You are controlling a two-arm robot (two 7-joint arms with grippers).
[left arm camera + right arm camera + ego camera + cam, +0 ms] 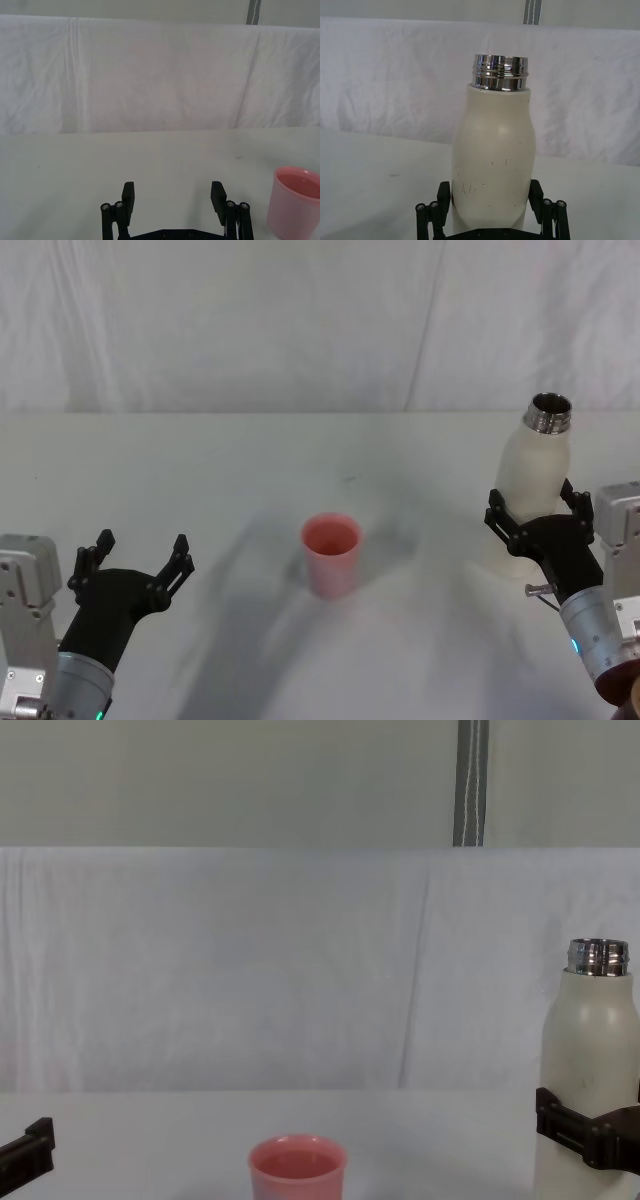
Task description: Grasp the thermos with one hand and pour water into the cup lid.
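The cream-white thermos [535, 475] stands upright on the right of the table, its steel neck uncapped. My right gripper [535, 512] is open around its lower body, one finger on each side; in the right wrist view the thermos [492, 160] sits between those fingers [443, 194]. The salmon-pink cup lid [332, 552] stands upright mid-table, to the left of the thermos. My left gripper [140, 558] hovers open and empty at the near left, with the cup lid [295, 202] off to its side. In the chest view the thermos [590, 1060] towers over the cup lid [297, 1170].
The table [200, 470] is covered in white cloth, and a white draped backdrop [250, 970] rises behind it. Bare cloth lies between the cup lid and each gripper.
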